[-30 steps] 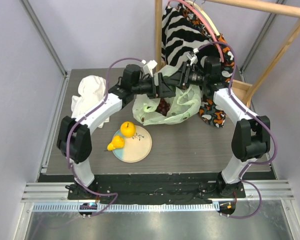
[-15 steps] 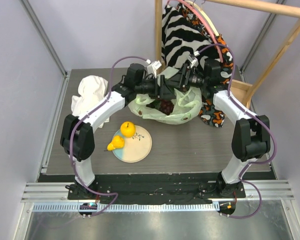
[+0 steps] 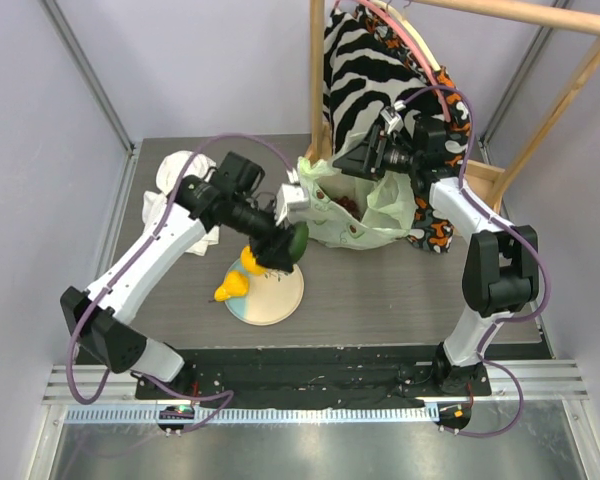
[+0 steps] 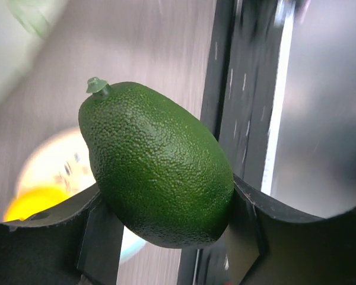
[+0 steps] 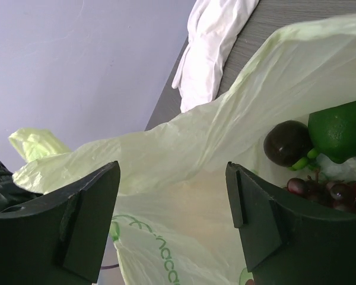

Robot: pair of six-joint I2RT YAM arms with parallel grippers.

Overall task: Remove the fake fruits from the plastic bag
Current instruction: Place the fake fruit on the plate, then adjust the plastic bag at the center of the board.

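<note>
My left gripper (image 4: 166, 234) is shut on a green avocado (image 4: 157, 166), stem end up. From above, that avocado (image 3: 298, 238) hangs over the far edge of the plate (image 3: 280, 300), left of the plastic bag (image 3: 365, 215). A yellow pear (image 3: 230, 288) and a yellow-orange round fruit (image 3: 248, 262) lie on the plate. My right gripper (image 5: 175, 214) stands open at the bag's upper rim (image 5: 225, 142), with the film beyond its jaws. Inside the bag lie a dark maroon fruit (image 5: 286, 142), another green avocado (image 5: 339, 129) and grapes (image 5: 338, 193).
A white cloth (image 3: 175, 180) lies crumpled at the table's far left. A wooden rack (image 3: 317, 70) at the back holds a zebra-striped cloth (image 3: 365, 70), and an orange-patterned cloth (image 3: 430, 228) hangs just behind the bag.
My left arm has come out of the bag with the avocado and swung toward the plate. The right gripper's jaws have spread wider, and the bag's rim now stands higher.
</note>
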